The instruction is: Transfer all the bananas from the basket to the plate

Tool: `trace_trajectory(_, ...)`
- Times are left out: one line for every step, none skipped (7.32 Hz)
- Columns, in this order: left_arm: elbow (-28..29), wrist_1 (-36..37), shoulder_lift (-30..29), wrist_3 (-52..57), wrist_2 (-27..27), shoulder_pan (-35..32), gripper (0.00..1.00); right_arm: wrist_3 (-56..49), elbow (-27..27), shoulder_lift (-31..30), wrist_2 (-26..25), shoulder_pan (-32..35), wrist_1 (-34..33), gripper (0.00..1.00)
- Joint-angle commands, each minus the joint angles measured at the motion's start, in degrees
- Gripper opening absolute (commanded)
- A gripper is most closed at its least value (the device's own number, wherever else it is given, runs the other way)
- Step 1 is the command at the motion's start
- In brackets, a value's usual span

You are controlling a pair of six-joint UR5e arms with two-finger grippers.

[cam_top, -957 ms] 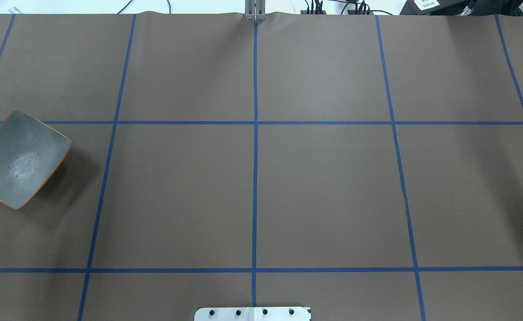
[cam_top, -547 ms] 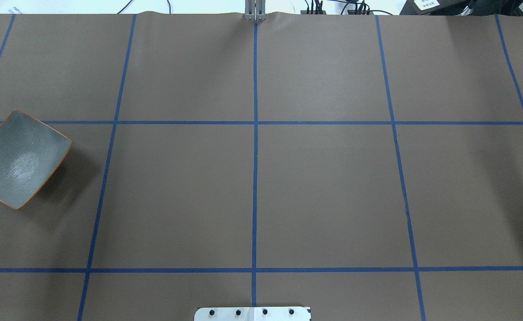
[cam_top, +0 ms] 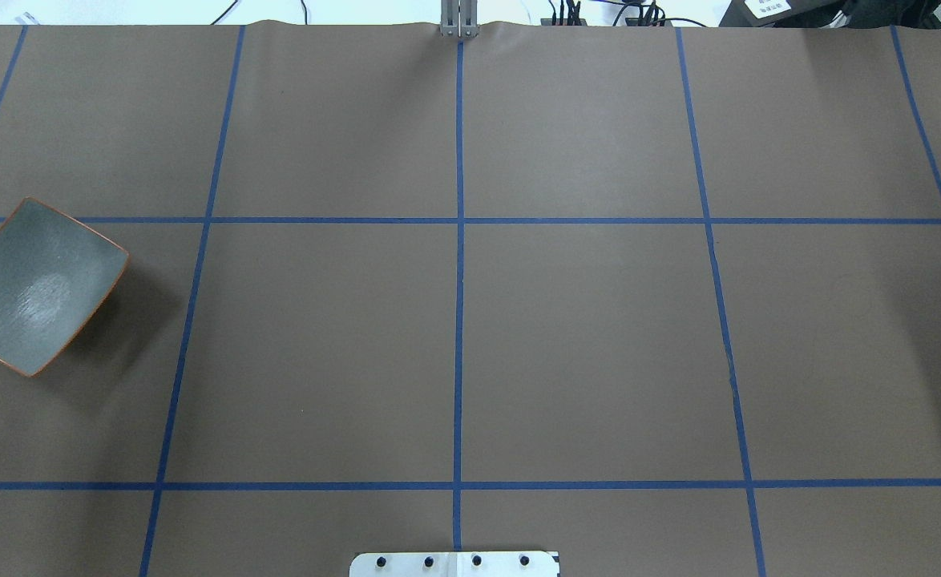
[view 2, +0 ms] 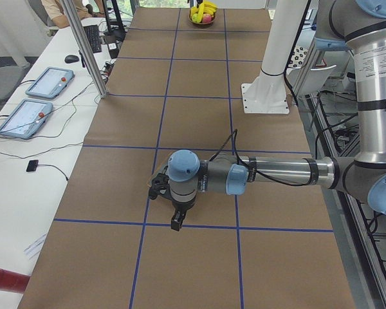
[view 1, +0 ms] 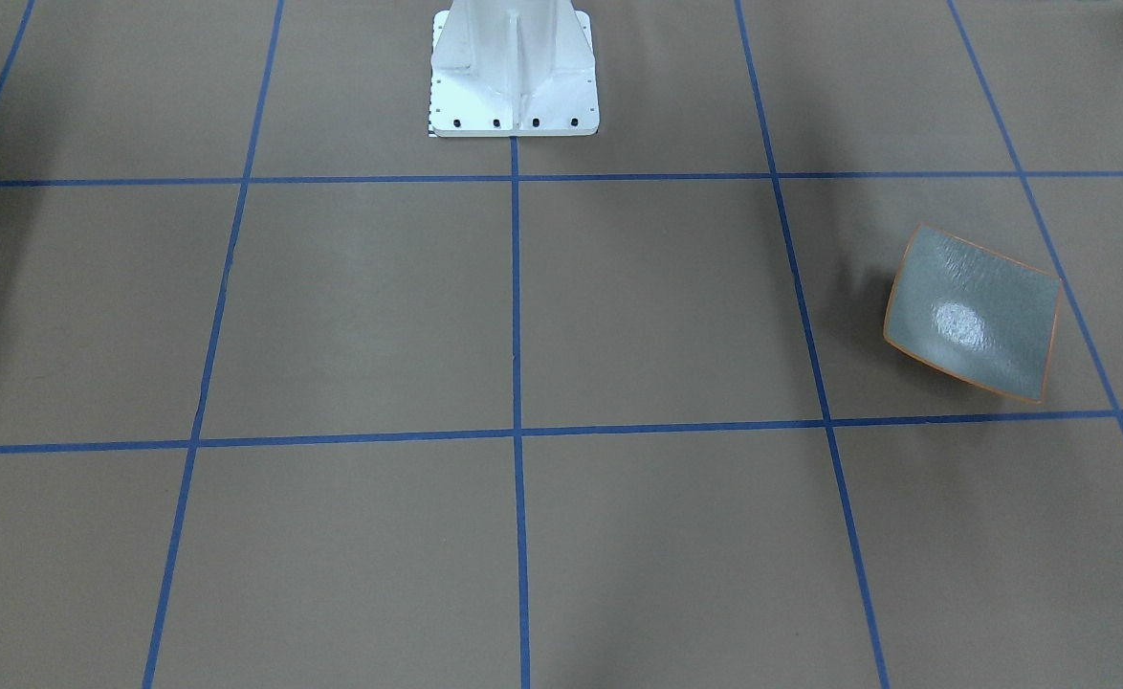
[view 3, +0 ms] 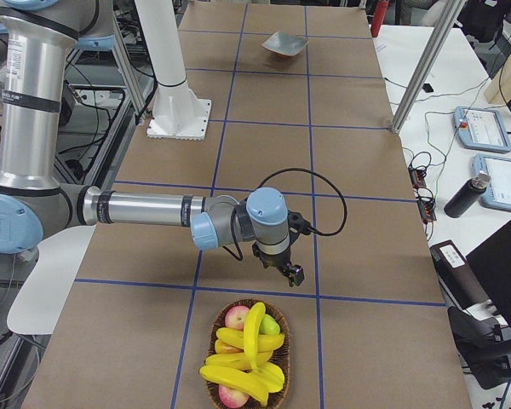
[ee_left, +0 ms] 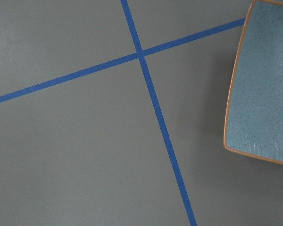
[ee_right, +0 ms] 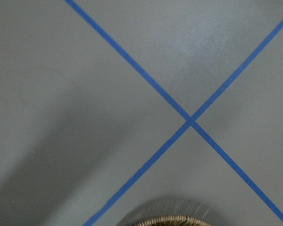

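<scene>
Several yellow bananas [view 3: 249,354] lie in a wicker basket [view 3: 215,394] with some apples, at the table's end on my right. They also show far off in the exterior left view [view 2: 203,9]. The grey-green plate [cam_top: 34,284] with its orange rim sits empty at the table's left side [view 1: 971,311], and its edge shows in the left wrist view [ee_left: 264,84]. My right gripper [view 3: 293,274] hangs above the table just short of the basket. My left gripper [view 2: 175,223] hangs over the table near the plate. I cannot tell whether either is open or shut.
Blue tape lines divide the brown table cover into squares. The white robot base [view 1: 512,72] stands at the middle of the near edge. The basket's rim [ee_right: 172,220] shows at the bottom of the right wrist view. Tablets and cables lie on the side table [view 2: 42,96].
</scene>
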Motion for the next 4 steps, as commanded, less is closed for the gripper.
trace_trajectory(0.14,-1.16,0.00,0.00,0.00,0.00,1.00,-10.34,-5.22,-0.03,-1.92,0.13,-0.12,0.98)
trace_trajectory(0.14,-1.24,0.00,-0.08,0.00,0.00,1.00,-12.44,-8.20,-0.21,-2.61,0.13,0.14,0.98)
trace_trajectory(0.14,-1.25,0.00,0.00,-0.09,0.00,1.00,-12.63,-9.01,-1.34,-2.71,0.22,0.23,0.97)
trace_trajectory(0.14,-1.25,0.09,0.00,-0.09,0.00,1.00,-12.63,-9.19,-2.31,-2.80,0.22,0.23,0.92)
